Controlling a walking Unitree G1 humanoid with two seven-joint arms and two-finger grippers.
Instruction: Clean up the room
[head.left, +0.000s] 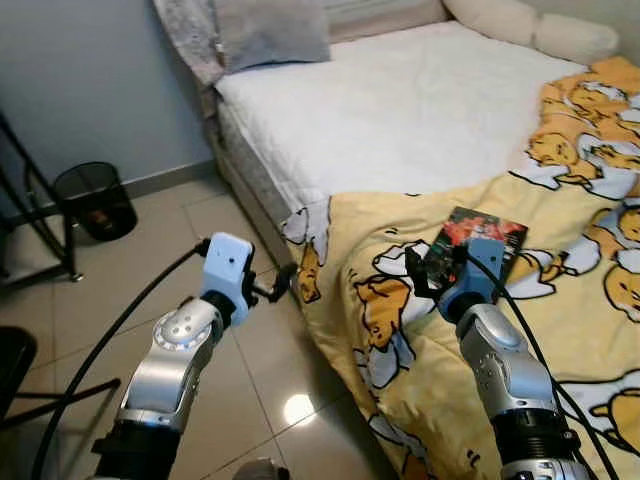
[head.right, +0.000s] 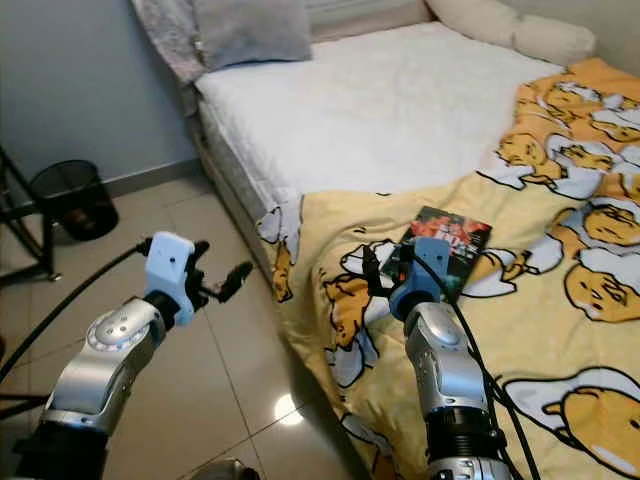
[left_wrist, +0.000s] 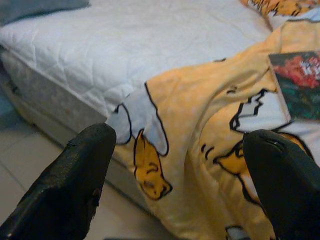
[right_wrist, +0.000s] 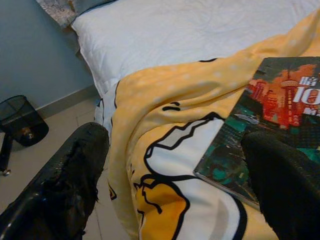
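On the yellow blanket (head.left: 420, 330) lies a book (head.left: 478, 243), just ahead of the right end effector (head.left: 432, 270), fingers spread. Slide one finger under the book's near edge before closing.

The left gripper (left_wrist: 180, 180) has its two black fingers (left_wrist: 65, 185) spread wide at the lower corners of the frame. Between them the yellow cartoon blanket (left_wrist: 200, 115) hangs over the edge of the bed (left_wrist: 125, 45), whose white quilted mattress fills the upper left. A book (left_wrist: 300, 82) with a red and green cover lies on the blanket at the right edge. Pale floor tiles (left_wrist: 20, 150) show at lower left.
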